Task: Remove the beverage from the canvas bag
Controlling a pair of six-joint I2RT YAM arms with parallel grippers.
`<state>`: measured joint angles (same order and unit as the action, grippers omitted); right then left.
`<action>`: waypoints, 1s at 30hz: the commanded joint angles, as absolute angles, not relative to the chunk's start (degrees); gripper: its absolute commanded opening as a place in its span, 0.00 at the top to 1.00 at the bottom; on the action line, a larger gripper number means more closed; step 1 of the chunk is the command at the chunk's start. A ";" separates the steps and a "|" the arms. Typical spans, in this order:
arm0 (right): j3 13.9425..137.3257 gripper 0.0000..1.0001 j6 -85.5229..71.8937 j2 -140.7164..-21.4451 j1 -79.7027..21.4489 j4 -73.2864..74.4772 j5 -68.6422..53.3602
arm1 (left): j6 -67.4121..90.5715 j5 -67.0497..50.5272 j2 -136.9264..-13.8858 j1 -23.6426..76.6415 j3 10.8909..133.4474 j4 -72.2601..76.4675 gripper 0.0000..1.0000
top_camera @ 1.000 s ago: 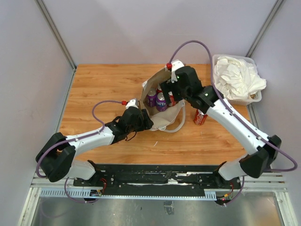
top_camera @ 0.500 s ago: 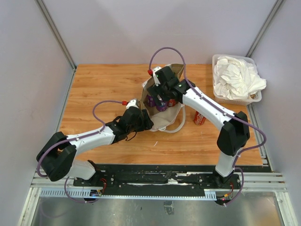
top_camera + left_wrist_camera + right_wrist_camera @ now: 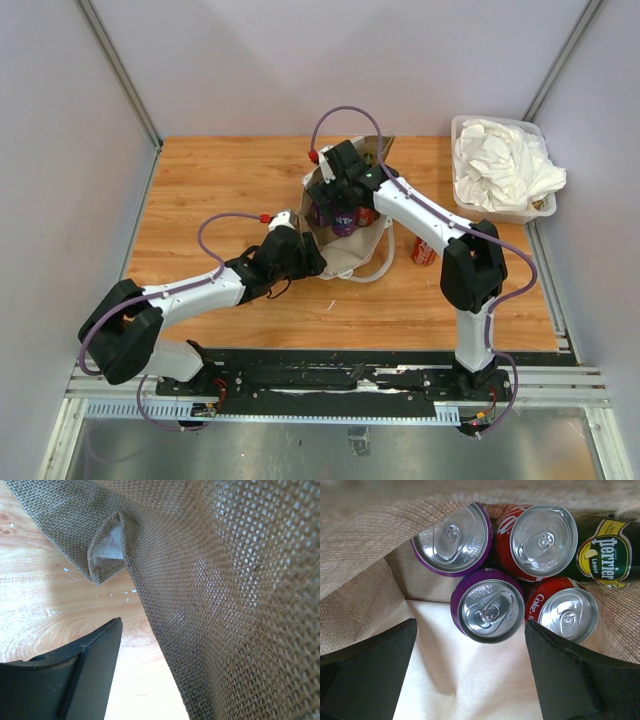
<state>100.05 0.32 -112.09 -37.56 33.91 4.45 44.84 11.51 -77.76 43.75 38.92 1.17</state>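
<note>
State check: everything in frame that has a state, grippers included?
Tan-brown woven canvas bag: upright, mouth open.
Two purple aluminium cans: in bag, upright, unopened.
Two red cola cans: in bag, upright, unopened.
Green Perrier bottle: in bag, cap unseen.
Lone red can: on wooden table, outside bag.
Clear plastic bin: filled with white cloth.
Right gripper: open above cans.
Left gripper: at bag's edge, grip unclear.

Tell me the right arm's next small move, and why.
Probably lower the right pincer straight down around the centre purple can: its open jaws flank that can's top inside the canvas bag, not yet gripping it.
</note>
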 commanded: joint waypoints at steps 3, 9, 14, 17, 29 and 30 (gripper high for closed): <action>103.53 0.11 1.84 -115.24 -36.53 34.23 3.96 | 43.74 12.00 -79.43 44.38 40.29 -0.89 0.29; 104.50 0.12 1.62 -117.19 -35.94 34.39 2.90 | 43.68 11.95 -80.03 44.38 40.79 -1.23 0.29; 104.26 0.13 1.58 -118.51 -35.86 34.35 2.74 | 43.48 11.93 -80.20 44.38 41.01 -1.32 0.29; 103.89 0.16 1.34 -118.95 -35.86 34.35 2.36 | 43.56 11.95 -80.20 44.38 40.79 -1.30 0.29; 100.09 0.28 0.44 -119.39 -35.85 34.46 2.04 | 44.04 11.78 -79.70 44.38 40.08 -1.03 0.29; 99.86 0.29 0.40 -119.42 -35.86 34.52 1.96 | 44.17 11.78 -79.67 44.38 40.10 -1.11 0.29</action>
